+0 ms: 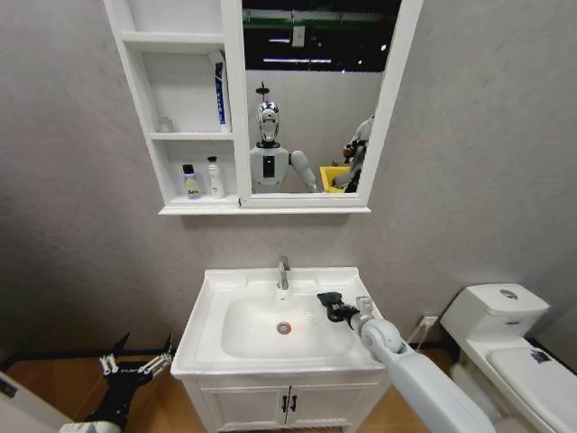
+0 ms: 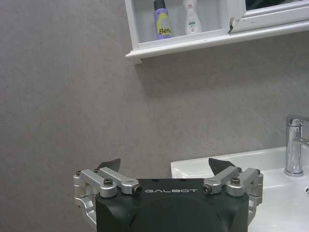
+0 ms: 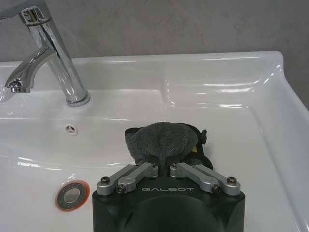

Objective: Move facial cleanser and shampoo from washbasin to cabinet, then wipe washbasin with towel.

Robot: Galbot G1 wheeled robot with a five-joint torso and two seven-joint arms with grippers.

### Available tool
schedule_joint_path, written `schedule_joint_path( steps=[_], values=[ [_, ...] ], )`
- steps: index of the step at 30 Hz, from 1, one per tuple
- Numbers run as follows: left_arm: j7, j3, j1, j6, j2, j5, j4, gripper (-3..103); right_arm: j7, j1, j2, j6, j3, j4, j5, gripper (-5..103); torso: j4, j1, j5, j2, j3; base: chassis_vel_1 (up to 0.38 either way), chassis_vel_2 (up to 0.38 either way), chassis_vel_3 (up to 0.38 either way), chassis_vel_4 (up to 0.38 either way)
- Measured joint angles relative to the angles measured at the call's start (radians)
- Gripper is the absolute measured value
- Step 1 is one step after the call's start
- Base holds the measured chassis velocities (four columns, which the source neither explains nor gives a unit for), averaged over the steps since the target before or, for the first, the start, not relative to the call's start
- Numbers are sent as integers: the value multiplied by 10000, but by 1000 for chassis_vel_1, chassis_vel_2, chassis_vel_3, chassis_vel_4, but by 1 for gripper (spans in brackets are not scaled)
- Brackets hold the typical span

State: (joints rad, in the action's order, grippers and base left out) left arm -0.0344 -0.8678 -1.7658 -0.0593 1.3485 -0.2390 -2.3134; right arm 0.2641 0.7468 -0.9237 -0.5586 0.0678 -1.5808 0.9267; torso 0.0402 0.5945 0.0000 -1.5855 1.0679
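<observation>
Under your right end effector, clamped on the towel for wiping, lies the washbasin; left end effector idles open.

Even indoor light; glare streaks on washbasin; head view edges bowed.
</observation>
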Motion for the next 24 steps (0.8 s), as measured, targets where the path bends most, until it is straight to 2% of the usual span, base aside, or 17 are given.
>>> schedule_joint_path(
  steps=[2, 5, 10, 24],
  values=[
    [0, 0, 0, 0, 0, 0, 0, 100, 9, -97, 52, -86, -71, 125, 35, 5, -5, 0, 0, 0, 0, 0, 0, 0, 0],
    [0, 0, 0, 0, 0, 0, 0, 100, -423, -347, 101, -102, -263, 809, -856, 5, -1, 1, 2, 1, 2, 0, 0, 0, 0],
    [0, 0, 0, 0, 0, 0, 0, 100, -951, -726, -62, -31, -574, 1616, -1433, 5, -3, 0, 2, 1, 2, 0, 0, 0, 0],
    [0, 0, 0, 0, 0, 0, 0, 100, -1619, -1416, -542, 128, -1521, 2935, -2342, 5, -5, 0, -1, 1, 1, 0, 0, 0, 0]
  ],
)
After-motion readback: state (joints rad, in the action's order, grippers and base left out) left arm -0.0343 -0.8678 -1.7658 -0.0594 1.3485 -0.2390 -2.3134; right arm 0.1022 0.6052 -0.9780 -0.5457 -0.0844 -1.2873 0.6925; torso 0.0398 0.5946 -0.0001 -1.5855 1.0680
